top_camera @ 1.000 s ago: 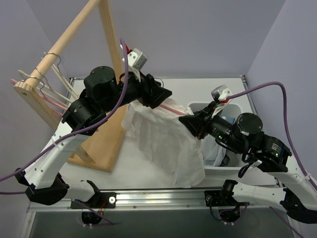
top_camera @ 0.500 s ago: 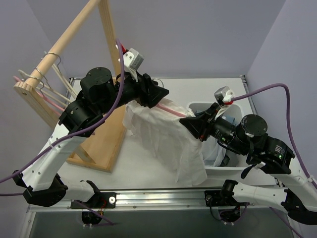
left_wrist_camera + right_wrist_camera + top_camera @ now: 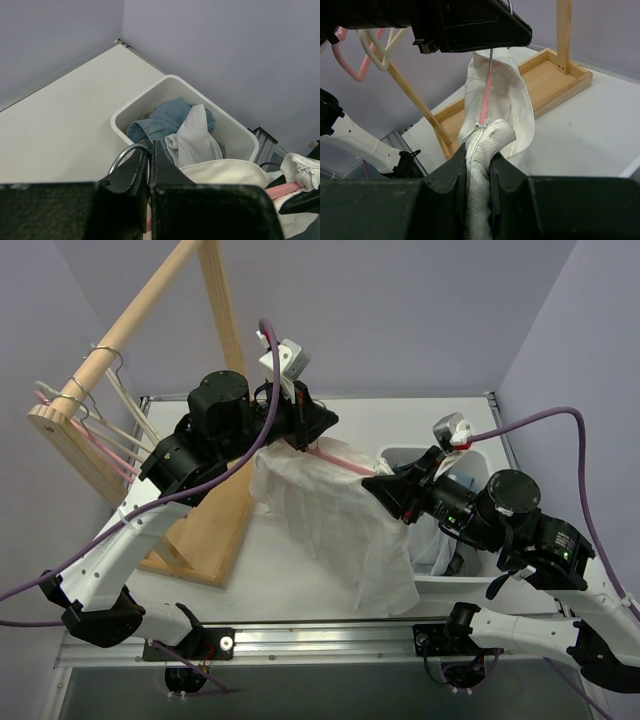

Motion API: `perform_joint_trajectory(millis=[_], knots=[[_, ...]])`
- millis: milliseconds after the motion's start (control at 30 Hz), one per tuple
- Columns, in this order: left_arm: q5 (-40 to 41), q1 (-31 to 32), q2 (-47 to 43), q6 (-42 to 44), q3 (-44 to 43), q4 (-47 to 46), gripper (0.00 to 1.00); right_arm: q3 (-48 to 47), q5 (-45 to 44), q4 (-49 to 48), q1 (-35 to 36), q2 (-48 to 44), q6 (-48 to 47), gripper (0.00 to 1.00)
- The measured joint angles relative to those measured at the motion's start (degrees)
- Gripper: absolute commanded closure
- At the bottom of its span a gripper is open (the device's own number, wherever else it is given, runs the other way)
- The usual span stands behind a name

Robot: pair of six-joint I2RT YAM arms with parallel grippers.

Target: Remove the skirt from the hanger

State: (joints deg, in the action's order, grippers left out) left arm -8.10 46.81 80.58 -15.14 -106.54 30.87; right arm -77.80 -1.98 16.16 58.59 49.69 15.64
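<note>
The left gripper (image 3: 318, 430) is pinching the silver wire hook (image 3: 120, 153) of the slim pink plastic hanger (image 3: 340, 455). Its jaws are shut tight on the wire, and it is holding the hanger up above the white table (image 3: 270, 580). A white cloth skirt (image 3: 330, 525) is hanging from the hanger and draping down toward the table between the two arms. The right gripper (image 3: 385, 490) is clamping a bunched roll of the skirt's cloth at the hanger's end nearer the bin. Its jaws are standing narrow around the fabric, with the pink bar running out just above them. Beyond the right gripper, a white rectangular plastic bin (image 3: 150, 95) is sitting on the table, holding a light blue denim garment (image 3: 165, 117) and a white shirt (image 3: 192, 140). At the left, a wooden clothes rack (image 3: 215, 530) is carrying pink and cream hangers (image 3: 110, 435).
</note>
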Motion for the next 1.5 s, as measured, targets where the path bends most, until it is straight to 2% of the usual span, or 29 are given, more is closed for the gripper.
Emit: perform_joint_trajectory(millis=[33,100,333,433,500,533,567,733,767,800,867,933,1167,1267,1433,1500], knots=[[0.24,0.0,0.0,0.2,-0.02,-0.02,0.98,-0.26,-0.2,0.15,0.0,0.2,0.26,0.71],[0.79,0.0,0.0,0.63,-0.11,0.09,0.98,-1.16,-0.59,0.37,0.0,0.68,1.09,0.62],[1.79,0.13,0.2,0.48,-1.07,0.7,0.98,-2.14,-3.28,-2.1,0.0,-1.2,3.19,0.6],[2.1,0.13,0.22,0.48,-1.46,0.68,0.98,-2.08,-4.35,-2.43,0.0,-2.91,3.89,0.65],[2.25,0.13,0.24,0.44,-1.49,0.68,0.98,-2.03,-4.87,-2.64,0.0,-4.26,4.15,0.78],[2.29,0.13,0.31,0.39,-1.51,0.66,0.98,-1.99,-5.11,-2.82,0.0,-4.87,4.28,0.93],[2.29,0.13,0.35,0.37,-1.51,0.66,0.98,-1.79,-5.2,-3.1,0.0,-5.42,4.42,1.0],[2.34,0.13,0.74,0.31,-1.49,0.66,0.98,-0.63,-5.33,-3.26,0.0,-6.56,5.38,0.99],[2.34,0.13,0.83,0.31,-1.49,0.63,0.98,-0.42,-5.33,-3.19,0.0,-6.56,5.42,0.89],[2.34,0.13,0.9,0.31,-1.51,0.63,0.98,-0.33,-5.31,-3.02,0.0,-6.54,5.68,0.63],[2.34,0.13,1.03,0.31,-1.49,0.63,0.98,-0.28,-5.38,-2.78,0.0,-6.51,5.73,0.55],[2.34,0.13,1.07,0.31,-1.51,0.63,0.98,-0.28,-5.33,-2.64,0.0,-6.49,5.57,0.52],[2.32,0.13,1.07,0.28,-1.51,0.63,0.98,-1.66,-5.01,-2.34,0.0,-3.15,5.31,0.53],[2.32,0.11,1.09,0.28,-1.51,0.63,0.98,-2.12,-4.96,-2.27,0.0,-0.87,4.98,0.6],[2.32,0.11,1.09,0.35,-1.51,0.66,0.98,-2.1,-5.25,-2.29,0.0,0.55,4.24,0.8],[2.27,0.13,1.09,0.31,-1.51,0.63,0.98,-2.1,-5.44,-2.38,0.0,0.26,4.09,0.85]])
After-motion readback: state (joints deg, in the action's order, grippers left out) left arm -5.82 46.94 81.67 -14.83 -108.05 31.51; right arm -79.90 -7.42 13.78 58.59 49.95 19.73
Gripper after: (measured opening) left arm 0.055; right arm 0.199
